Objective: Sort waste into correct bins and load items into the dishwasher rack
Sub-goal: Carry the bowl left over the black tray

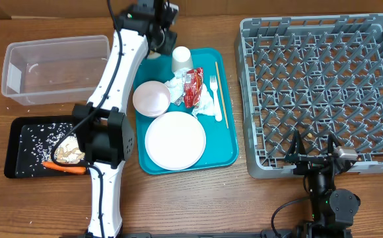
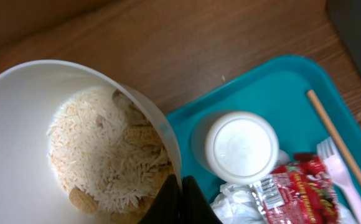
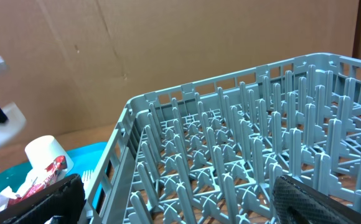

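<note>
I work at what looks like a lab test bench: a wooden table (image 1: 46, 20) backed by plain cardboard (image 3: 168, 43), a grey dishwasher rack (image 1: 243, 79) beside a teal tray (image 1: 219, 151).

Wooden counter (image 1: 59, 20): teal tray (image 1: 219, 151) central; clear tub (image 1: 56, 43) and black tray (image 1: 20, 157) left of it; grey rack (image 1: 310, 21) right of it.

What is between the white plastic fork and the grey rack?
In the overhead view, a thin wooden stick lies between the white plastic fork and the grey grid rack, on the teal tray.
</note>
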Tool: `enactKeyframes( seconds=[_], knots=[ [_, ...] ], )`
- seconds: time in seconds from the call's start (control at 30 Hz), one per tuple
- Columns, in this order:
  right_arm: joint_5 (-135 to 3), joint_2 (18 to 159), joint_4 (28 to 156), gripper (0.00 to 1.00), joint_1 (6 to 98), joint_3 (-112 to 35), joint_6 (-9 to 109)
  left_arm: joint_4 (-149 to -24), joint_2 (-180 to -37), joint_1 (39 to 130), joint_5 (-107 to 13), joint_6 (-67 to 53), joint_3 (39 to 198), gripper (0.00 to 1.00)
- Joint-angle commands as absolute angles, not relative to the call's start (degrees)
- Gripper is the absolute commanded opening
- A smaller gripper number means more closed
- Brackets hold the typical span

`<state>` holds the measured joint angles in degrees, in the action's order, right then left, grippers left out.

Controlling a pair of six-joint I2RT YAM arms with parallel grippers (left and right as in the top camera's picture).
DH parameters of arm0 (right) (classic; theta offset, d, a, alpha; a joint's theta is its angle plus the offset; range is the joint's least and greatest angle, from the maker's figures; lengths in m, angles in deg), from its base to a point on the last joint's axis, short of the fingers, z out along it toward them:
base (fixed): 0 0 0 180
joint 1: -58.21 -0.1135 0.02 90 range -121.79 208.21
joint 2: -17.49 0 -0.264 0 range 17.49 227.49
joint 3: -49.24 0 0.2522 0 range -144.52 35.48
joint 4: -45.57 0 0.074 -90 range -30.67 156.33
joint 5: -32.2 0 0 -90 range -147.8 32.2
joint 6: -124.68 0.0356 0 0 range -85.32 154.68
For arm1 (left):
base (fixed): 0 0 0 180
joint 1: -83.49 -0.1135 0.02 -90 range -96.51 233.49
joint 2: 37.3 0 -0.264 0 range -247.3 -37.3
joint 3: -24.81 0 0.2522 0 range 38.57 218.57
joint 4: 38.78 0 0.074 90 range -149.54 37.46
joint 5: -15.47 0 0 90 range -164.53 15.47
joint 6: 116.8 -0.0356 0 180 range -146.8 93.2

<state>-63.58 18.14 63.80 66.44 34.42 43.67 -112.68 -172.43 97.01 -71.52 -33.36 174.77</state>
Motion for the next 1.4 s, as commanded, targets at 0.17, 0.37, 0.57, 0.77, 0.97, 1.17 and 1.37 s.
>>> enactKeyframes(
  seconds=[0.17,0.37,0.57,0.77,0.97,1.17,1.37],
  knots=[
    [-63.9,17.8,63.5,1.00,66.6,35.0,43.9,-126.5,-171.3,96.6,-71.1,-21.7,197.0,0.04],
    [-63.9,17.8,63.5,1.00,66.6,35.0,43.9,-142.4,-170.5,94.5,-80.0,-12.7,209.9,0.04],
    [-63.9,17.8,63.5,1.00,66.6,35.0,43.9,-149.3,-169.6,89.9,-77.7,-7.9,213.5,0.04],
    [-63.9,17.8,63.5,1.00,66.6,35.0,43.9,-149.4,-166.3,84.6,-74.8,-4.9,213.5,0.04],
    [-63.9,17.8,63.5,1.00,66.6,35.0,43.9,-149.4,-158.0,79.8,-75.1,-5.2,208.2,0.04],
    [-63.9,17.8,63.5,1.00,66.6,35.0,43.9,-149.4,-147.9,76.8,-76.8,-5.0,189.9,0.04],
    [-63.9,17.8,63.5,1.00,66.6,35.0,43.9,-149.3,-141.3,69.7,-63.1,-6.3,176.3,0.04]
  ],
)
